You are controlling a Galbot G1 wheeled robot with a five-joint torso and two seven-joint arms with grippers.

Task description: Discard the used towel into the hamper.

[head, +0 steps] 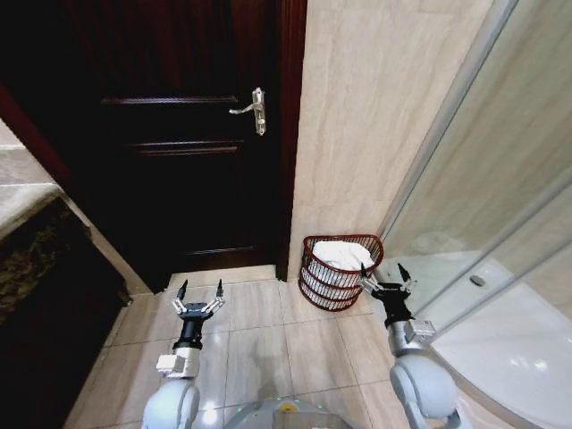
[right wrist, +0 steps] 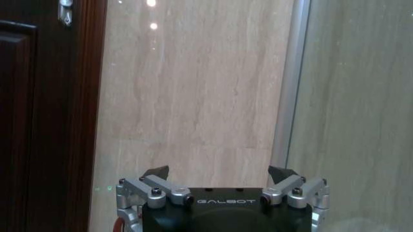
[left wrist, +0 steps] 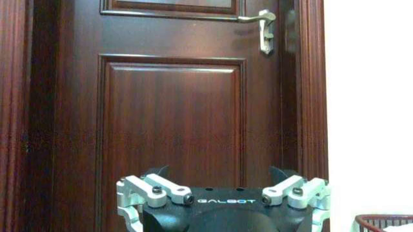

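Observation:
The hamper (head: 323,284), a small round reddish-brown wire basket, stands on the floor against the beige wall beside the door frame. A white towel (head: 342,255) lies bunched inside it, reaching its rim. My right gripper (head: 386,273) is open and empty, held just right of the hamper at about rim height. My left gripper (head: 199,291) is also open and empty, over the floor tiles well left of the hamper. In the left wrist view the left gripper (left wrist: 221,171) faces the door, with the hamper's rim (left wrist: 382,219) at the corner. The right gripper (right wrist: 219,171) faces the wall.
A dark wooden door (head: 179,134) with a metal handle (head: 254,109) is shut behind the floor area. A glass shower wall (head: 500,206) with a metal post closes the right side. A dark cabinet with a stone top (head: 36,241) stands at the left.

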